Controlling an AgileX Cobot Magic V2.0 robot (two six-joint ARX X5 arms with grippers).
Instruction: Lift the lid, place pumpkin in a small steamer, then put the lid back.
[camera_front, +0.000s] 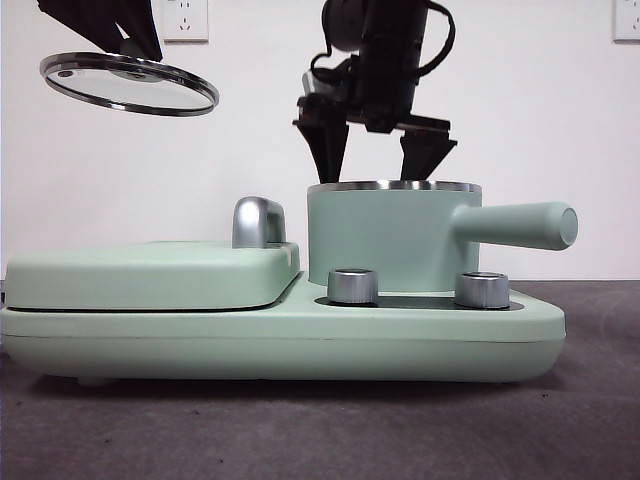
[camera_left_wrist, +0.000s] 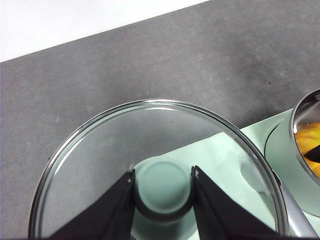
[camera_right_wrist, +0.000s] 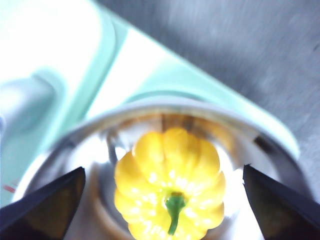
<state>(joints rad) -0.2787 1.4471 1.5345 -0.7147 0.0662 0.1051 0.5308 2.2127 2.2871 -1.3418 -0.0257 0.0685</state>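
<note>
My left gripper (camera_left_wrist: 163, 181) is shut on the mint-green knob of the glass lid (camera_left_wrist: 100, 165) and holds it tilted in the air at the upper left of the front view (camera_front: 130, 84). The small steamer (camera_front: 385, 240) stands on the right of the green base, its long handle pointing right. My right gripper (camera_front: 378, 155) is open just above the steamer's rim, jaws wide apart. The yellow pumpkin (camera_right_wrist: 170, 182) with a green stem sits inside the steamer, between and below the right jaws, touching neither. A sliver of it shows in the left wrist view (camera_left_wrist: 310, 145).
The wide flat griddle cover (camera_front: 150, 275) with its chrome handle (camera_front: 258, 222) lies left of the steamer. Two steel dials (camera_front: 352, 286) sit on the base in front of the steamer. Dark grey table (camera_front: 320, 430) around it, white wall behind.
</note>
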